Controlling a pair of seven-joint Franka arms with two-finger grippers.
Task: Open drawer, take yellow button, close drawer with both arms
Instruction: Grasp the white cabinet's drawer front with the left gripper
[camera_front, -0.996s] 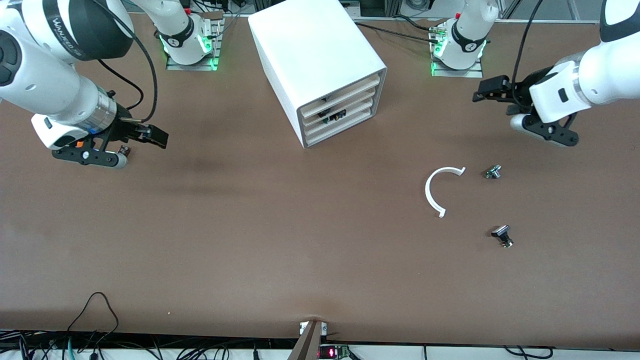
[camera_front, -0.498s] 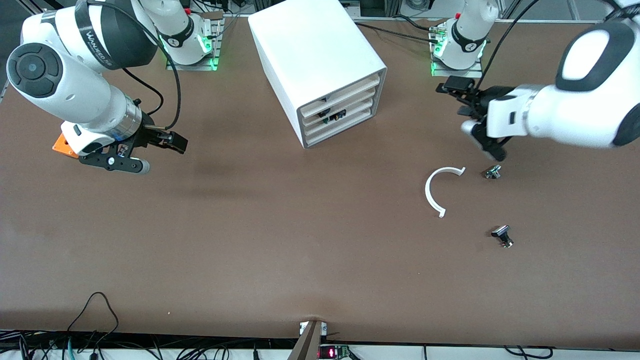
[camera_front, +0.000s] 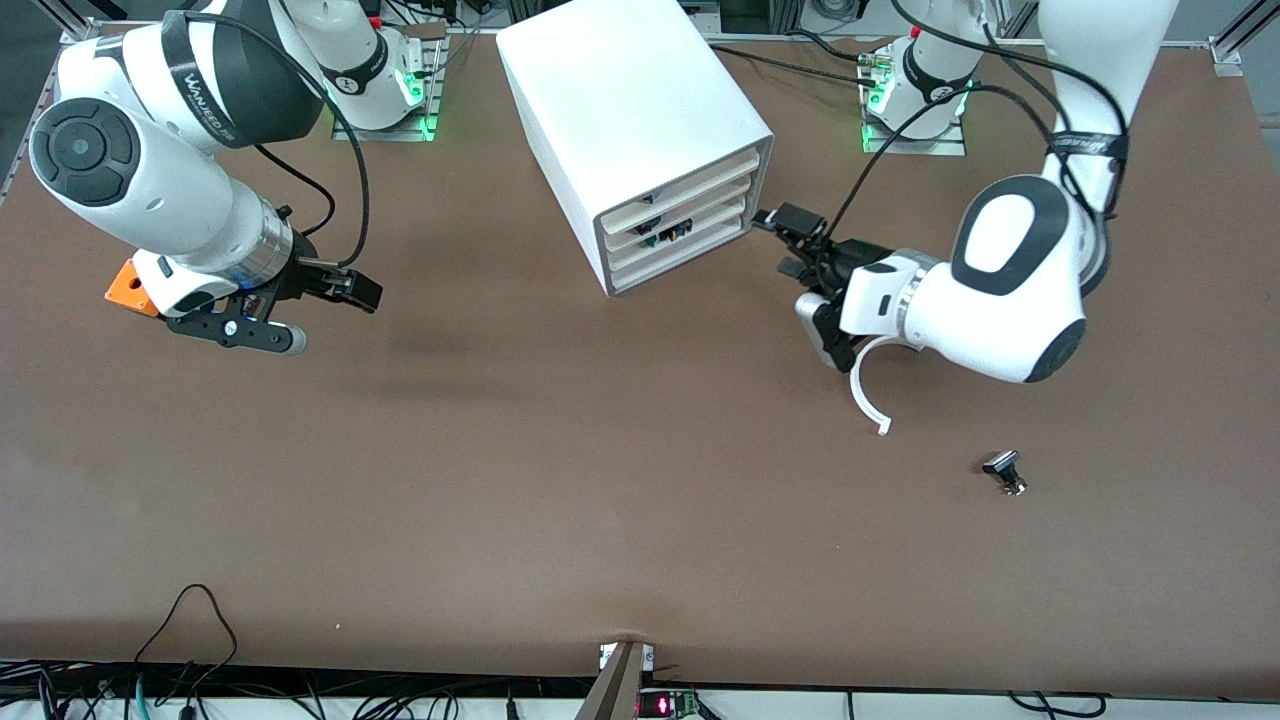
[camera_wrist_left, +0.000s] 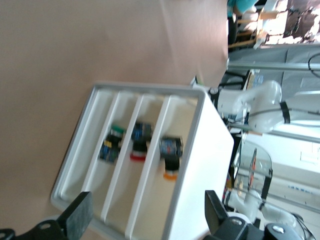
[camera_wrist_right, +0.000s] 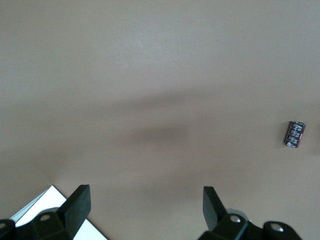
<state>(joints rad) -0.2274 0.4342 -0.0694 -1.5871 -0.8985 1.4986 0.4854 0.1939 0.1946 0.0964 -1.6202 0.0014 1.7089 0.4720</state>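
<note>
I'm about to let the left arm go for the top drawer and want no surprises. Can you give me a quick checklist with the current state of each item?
1. Left gripper open: ok, its black fingers stand wide apart and hold nothing.
2. Left gripper lined up with the large white boxy cabinet: ok, it hangs just in front of the drawer fronts.
3. Top slim white drawer shut: ok, not yet pulled.
4. Small push button with orange-yellow cap inside: ok, seen through the front.
5. Right gripper out of the way: ok, open, waiting at the right arm's end by the orange square box.
6. White plastic arc under the left arm: cannot tell if it is touched.
</note>
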